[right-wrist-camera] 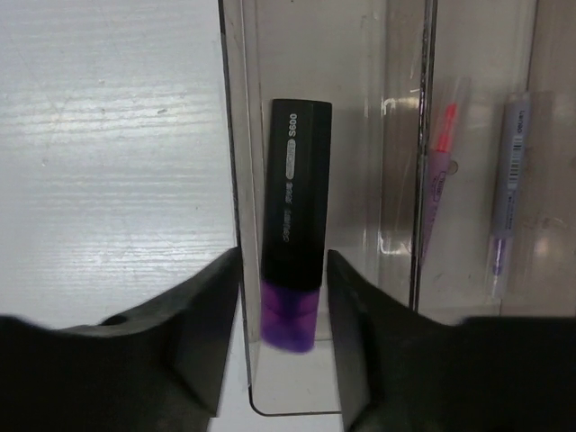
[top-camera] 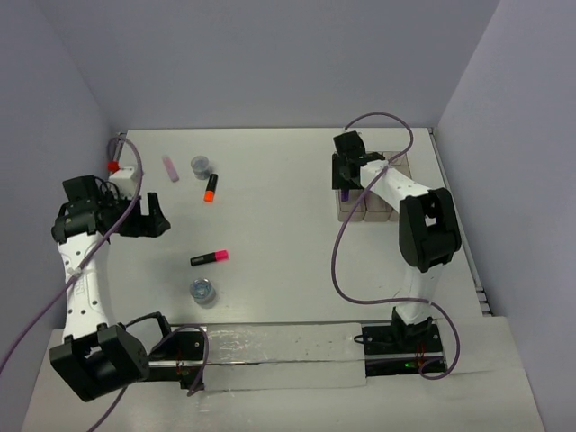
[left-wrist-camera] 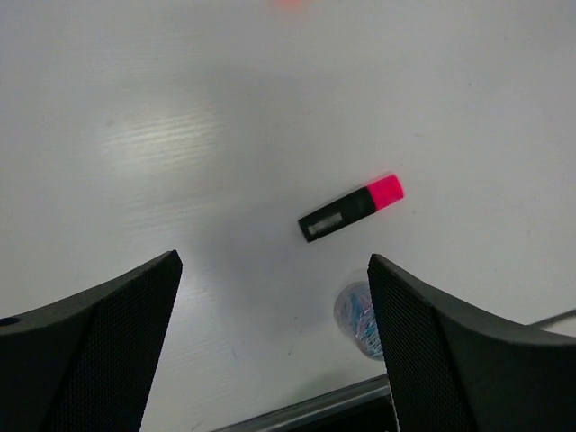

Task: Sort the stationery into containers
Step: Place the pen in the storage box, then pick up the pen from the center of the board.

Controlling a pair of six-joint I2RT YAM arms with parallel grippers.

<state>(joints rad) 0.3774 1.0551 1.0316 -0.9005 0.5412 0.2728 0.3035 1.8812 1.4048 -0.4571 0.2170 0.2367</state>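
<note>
The three joined clear bins stand at the right of the table. My right gripper hangs over the leftmost bin. Its jaws are slightly apart around a black highlighter with a purple end, which lies inside that bin. Thin pink and grey sticks lie in the adjoining bins. My left gripper is wide open and empty over the left of the table. A pink-ended highlighter, an orange-ended one, a pale pink block and two clear pots lie on the table.
A white box with a red cap is part of the left arm's wrist. A metal strip runs along the near edge between the arm bases. The near pot shows beside my left gripper's right finger.
</note>
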